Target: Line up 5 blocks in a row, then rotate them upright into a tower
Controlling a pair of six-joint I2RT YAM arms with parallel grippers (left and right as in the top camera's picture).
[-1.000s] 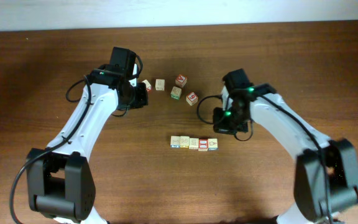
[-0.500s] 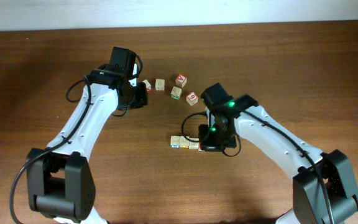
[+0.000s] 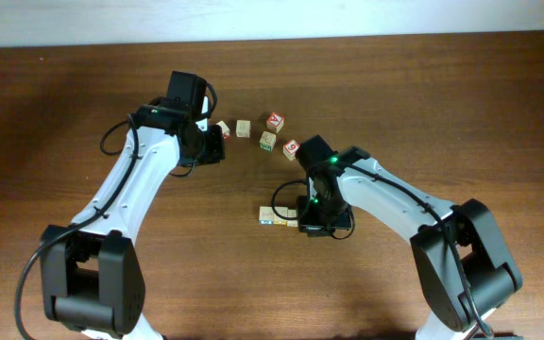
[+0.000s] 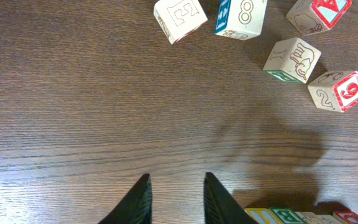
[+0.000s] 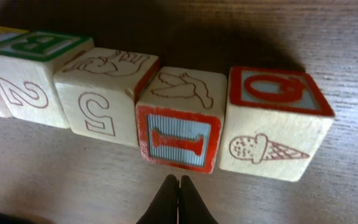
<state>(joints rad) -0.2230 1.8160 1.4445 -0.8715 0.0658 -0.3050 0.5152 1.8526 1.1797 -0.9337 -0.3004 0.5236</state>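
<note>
A row of blocks (image 5: 104,93) lies side by side: a green-printed B block (image 5: 36,46), one with a 5 (image 5: 98,112), a red-framed I block (image 5: 178,140) and a Q block with an ice-cream cone (image 5: 272,140). My right gripper (image 5: 179,183) is shut and empty, its tips just in front of the red-framed block. Overhead, the right gripper (image 3: 312,225) hides the row's right end, so only the left blocks (image 3: 272,216) show. My left gripper (image 4: 176,190) hovers open over bare wood, near the loose cubes at the back, shown overhead as the left gripper (image 3: 217,144).
Loose cubes lie at the back: an E cube (image 4: 180,18), a blue-edged 8 cube (image 4: 241,15), a red A cube (image 4: 319,14), an elephant cube (image 4: 292,59) and a red 6 cube (image 4: 337,90). The red 6 cube (image 3: 292,148) sits close to the right arm.
My right arm has swung left and down over the row of blocks and now covers its right end. The left arm has stayed where it was.
</note>
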